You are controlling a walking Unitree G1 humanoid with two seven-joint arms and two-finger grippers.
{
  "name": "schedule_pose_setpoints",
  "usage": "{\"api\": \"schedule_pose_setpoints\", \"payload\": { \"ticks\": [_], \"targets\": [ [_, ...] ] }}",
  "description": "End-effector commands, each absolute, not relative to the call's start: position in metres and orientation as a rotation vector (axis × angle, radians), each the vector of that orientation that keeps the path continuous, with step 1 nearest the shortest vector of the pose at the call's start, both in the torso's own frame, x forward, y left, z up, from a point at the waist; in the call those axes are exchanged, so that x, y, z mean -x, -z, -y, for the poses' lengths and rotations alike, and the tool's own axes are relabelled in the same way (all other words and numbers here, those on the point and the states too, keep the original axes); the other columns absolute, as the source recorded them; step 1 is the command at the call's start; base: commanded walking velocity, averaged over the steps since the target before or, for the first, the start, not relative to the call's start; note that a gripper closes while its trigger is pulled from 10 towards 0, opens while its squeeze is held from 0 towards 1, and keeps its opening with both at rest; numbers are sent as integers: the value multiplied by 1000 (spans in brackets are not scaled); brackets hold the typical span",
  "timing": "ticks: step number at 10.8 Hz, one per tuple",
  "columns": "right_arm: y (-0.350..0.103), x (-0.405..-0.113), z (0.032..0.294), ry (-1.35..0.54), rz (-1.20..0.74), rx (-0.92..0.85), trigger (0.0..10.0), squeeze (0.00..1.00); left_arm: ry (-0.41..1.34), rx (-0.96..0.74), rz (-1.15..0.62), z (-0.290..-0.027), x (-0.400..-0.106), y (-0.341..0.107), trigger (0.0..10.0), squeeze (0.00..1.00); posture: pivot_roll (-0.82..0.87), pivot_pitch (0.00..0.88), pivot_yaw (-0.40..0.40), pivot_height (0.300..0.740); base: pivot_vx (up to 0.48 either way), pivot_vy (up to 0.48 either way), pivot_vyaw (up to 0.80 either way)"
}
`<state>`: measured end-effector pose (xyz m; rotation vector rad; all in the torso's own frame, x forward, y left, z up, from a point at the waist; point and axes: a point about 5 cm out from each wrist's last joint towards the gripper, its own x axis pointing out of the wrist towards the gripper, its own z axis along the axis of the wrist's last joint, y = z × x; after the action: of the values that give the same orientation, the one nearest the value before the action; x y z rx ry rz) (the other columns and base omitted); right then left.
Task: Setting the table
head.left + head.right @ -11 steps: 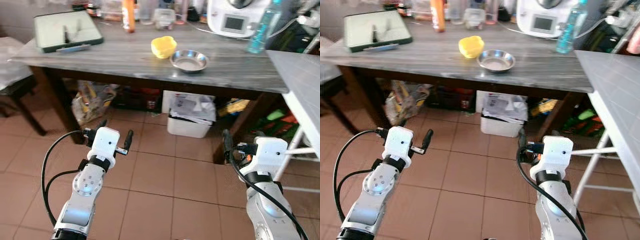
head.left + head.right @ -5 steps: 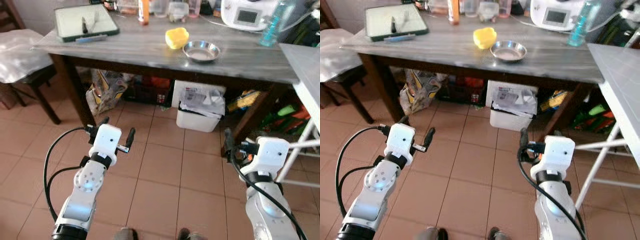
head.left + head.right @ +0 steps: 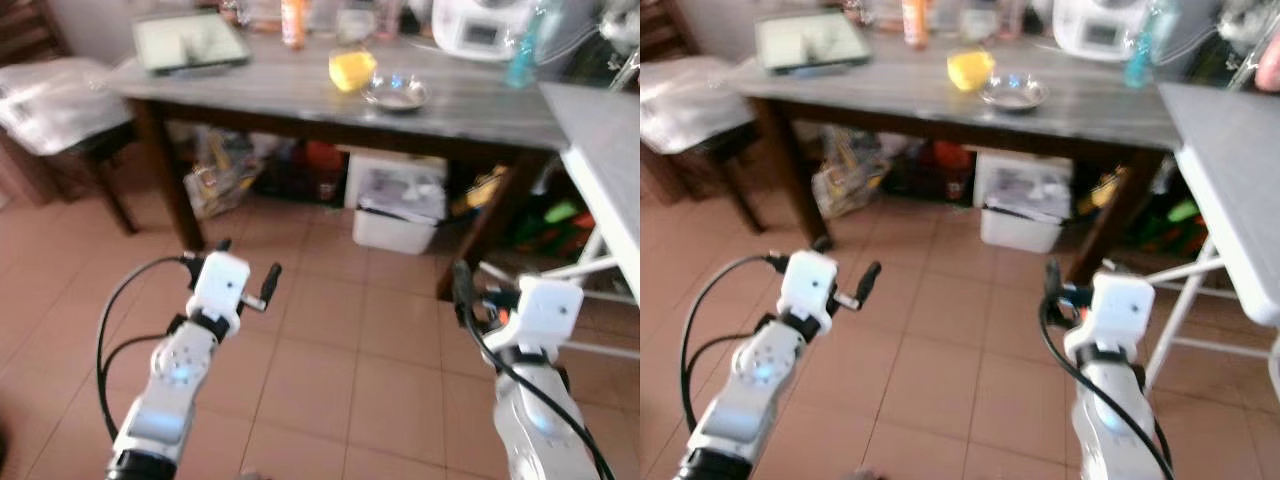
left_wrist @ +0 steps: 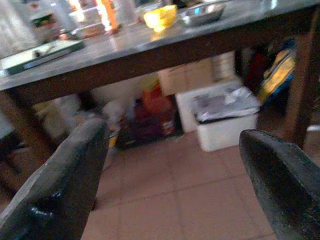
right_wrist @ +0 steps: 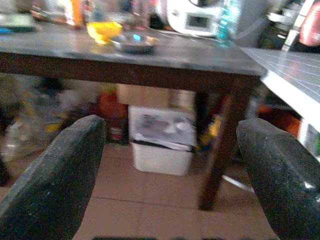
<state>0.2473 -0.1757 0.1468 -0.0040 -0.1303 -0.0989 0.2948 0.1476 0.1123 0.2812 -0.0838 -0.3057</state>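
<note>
A grey wooden table stands ahead of me. On it lie a yellow bowl and, beside it, a steel bowl. A green tray with cutlery rests at the table's far left corner. Both arms are held low over the tiled floor, well short of the table. My left gripper is open and holds nothing. My right gripper is likewise open and empty. The picture is blurred.
A white bin and bags sit under the table. A chair draped in white cloth stands at the left. A white folding table juts in at the right. Bottles and a white appliance line the table's back.
The whole picture has shifted and blurred: the table now looks farther off and more floor shows, so the camera has moved. Both grippers keep the same open pose.
</note>
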Motion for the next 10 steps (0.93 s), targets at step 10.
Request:
{"api": "schedule_pose_setpoints", "payload": {
  "ticks": [10],
  "targets": [
    [-145, -242, 179, 133, 136, 17, 10000, 478, 389, -247, 94, -135, -298, -116, 10000, 0, 116, 125, 13, 740, 0, -199, 0]
  ]
}}
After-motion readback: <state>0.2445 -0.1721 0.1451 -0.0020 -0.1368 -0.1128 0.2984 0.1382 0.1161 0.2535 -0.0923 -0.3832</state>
